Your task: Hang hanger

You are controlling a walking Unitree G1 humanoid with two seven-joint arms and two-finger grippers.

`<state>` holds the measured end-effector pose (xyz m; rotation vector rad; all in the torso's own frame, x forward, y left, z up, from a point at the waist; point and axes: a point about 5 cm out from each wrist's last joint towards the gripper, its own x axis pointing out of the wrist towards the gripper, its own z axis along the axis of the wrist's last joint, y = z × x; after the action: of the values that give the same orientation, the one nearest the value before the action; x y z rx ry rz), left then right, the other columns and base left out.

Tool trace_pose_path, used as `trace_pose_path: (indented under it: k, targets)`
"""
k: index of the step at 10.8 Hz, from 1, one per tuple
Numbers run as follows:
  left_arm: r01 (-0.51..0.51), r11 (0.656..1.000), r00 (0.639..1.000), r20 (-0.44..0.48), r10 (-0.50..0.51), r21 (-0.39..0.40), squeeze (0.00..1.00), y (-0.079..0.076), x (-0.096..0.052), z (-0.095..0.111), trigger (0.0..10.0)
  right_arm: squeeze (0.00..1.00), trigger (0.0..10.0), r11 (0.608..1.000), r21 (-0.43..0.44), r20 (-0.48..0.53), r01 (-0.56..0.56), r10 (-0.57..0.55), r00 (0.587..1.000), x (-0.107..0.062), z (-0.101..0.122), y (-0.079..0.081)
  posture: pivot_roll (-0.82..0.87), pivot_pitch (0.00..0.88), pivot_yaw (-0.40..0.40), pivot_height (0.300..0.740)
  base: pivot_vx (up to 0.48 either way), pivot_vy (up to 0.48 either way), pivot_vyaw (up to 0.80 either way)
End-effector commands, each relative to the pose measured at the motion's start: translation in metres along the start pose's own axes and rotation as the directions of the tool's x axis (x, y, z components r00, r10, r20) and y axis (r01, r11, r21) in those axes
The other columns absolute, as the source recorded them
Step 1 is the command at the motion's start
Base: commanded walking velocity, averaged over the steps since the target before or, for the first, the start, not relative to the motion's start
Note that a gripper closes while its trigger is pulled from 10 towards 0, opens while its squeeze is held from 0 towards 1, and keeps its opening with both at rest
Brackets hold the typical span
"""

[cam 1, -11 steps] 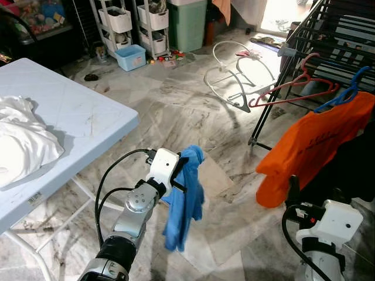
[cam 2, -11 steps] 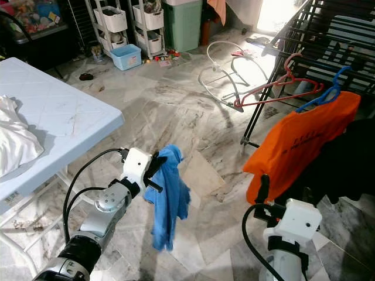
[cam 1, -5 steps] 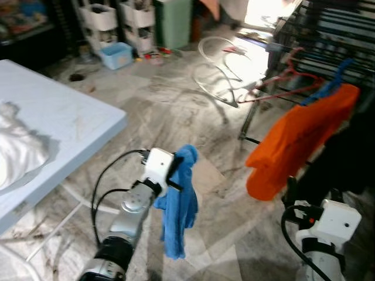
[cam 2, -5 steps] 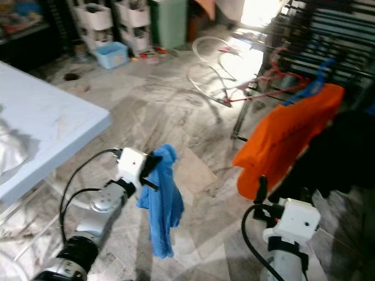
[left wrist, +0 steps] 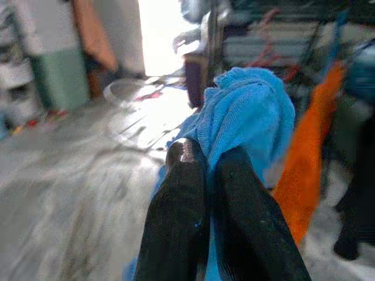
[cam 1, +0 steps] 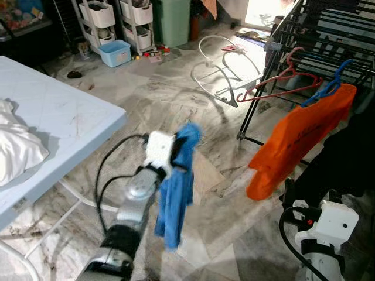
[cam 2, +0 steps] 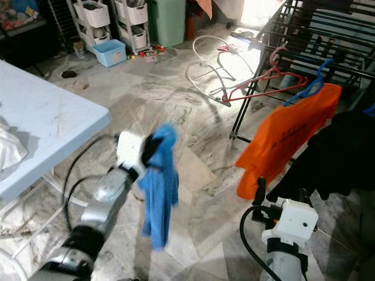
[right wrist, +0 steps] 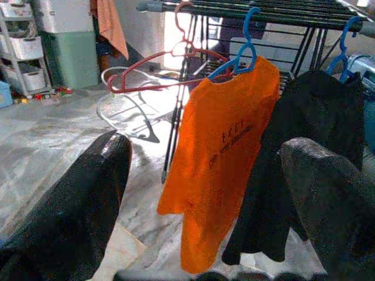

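My left gripper (cam 1: 179,153) is shut on a bunched blue garment (cam 1: 174,196) that hangs limp over the floor; its fingers (left wrist: 186,175) pinch the garment's top fold (left wrist: 252,111). No hanger can be made out inside it. Ahead to the right stands a black drying rack (cam 1: 328,23). On it hang an empty red hanger (cam 1: 281,86), an orange shirt (cam 1: 299,140) on a blue hanger (cam 1: 331,88), and a black garment (cam 1: 345,164). My right gripper (cam 1: 288,190) is low at the right, open and empty, facing the orange shirt (right wrist: 220,146).
A light blue table (cam 1: 70,120) with a white cloth (cam 1: 17,149) is at my left. A white wire frame (cam 1: 220,70) lies on the marble floor before the rack. Shelf units, a blue bin (cam 1: 115,54) and a green bin (cam 1: 173,20) line the back.
The camera has swung a little. My left arm has risen slightly with the blue garment still pinched. The right arm has stayed where it was.
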<state>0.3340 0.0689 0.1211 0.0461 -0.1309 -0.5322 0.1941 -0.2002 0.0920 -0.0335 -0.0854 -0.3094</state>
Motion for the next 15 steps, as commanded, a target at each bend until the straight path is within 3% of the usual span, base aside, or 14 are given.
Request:
trace_pose_path:
  k: [1,3,6,11,15]
  targets:
    - [0.038,0.999,0.999,0.037,-0.039,0.022,0.00,-0.005,0.004,0.008,10.0,0.00,10.0,1.000,-0.009,0.012,-0.005,0.005,1.000,0.001,0.004,-0.001,0.01,0.074,-0.029,0.740,0.000,0.000,0.00]
    - [0.050,0.999,0.999,-0.014,-0.050,-0.001,0.00,-0.004,-0.001,-0.003,10.0,0.00,10.0,1.000,-0.007,0.009,-0.003,0.003,1.000,0.003,0.004,-0.001,0.02,0.073,-0.026,0.740,0.000,0.000,0.00]
    - [0.018,0.997,0.998,-0.065,-0.022,-0.072,0.00,0.004,0.000,-0.009,10.0,0.00,10.0,1.000,-0.004,-0.007,-0.007,0.007,1.000,0.002,0.001,0.002,0.02,0.073,-0.023,0.740,0.000,0.099,-0.72]
    - [0.062,0.996,0.994,-0.081,-0.068,-0.071,0.00,-0.003,-0.003,-0.014,10.0,0.00,10.0,1.000,-0.004,-0.010,-0.001,0.001,1.000,0.002,0.001,0.002,0.01,0.083,-0.015,0.740,0.000,0.357,-0.75]
    - [0.076,0.994,0.993,-0.080,-0.082,-0.073,0.00,-0.008,-0.004,-0.015,10.0,0.00,10.0,1.000,0.020,-0.032,-0.019,0.019,0.999,0.001,-0.002,0.008,0.01,0.090,-0.014,0.740,0.000,0.060,0.00]
